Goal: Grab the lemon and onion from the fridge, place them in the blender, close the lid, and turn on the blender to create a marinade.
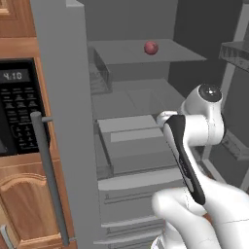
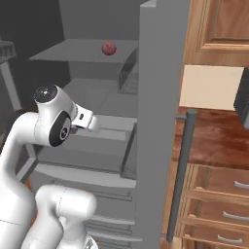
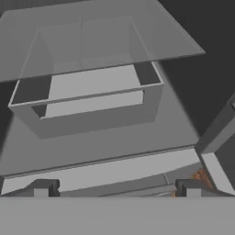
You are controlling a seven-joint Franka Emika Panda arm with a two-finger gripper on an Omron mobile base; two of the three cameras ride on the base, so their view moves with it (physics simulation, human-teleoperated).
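The grey fridge point(image 1: 63, 97) stands open in front of me, its inner shelves and drawers showing. The onion point(image 1: 151, 47), a small reddish-purple bulb, sits alone on the upper shelf point(image 2: 78, 51), towards the back; from the right it is the onion point(image 2: 108, 47). My gripper point(image 3: 117, 188) is open with nothing between its fingertips point(image 3: 43, 187). It hangs well below the onion's shelf, over an open-topped grey drawer point(image 3: 92, 98). The lemon, the blender and the lid are out of view.
The fridge's open door point(image 2: 160, 97) with its long bar handle point(image 2: 180, 175) stands at my right, and another door edge and handle point(image 1: 48, 170) at my left. A black microwave point(image 1: 19, 107) sits in wooden cabinets point(image 1: 29, 204). A wooden counter point(image 2: 219, 136) with drawers lies to the right.
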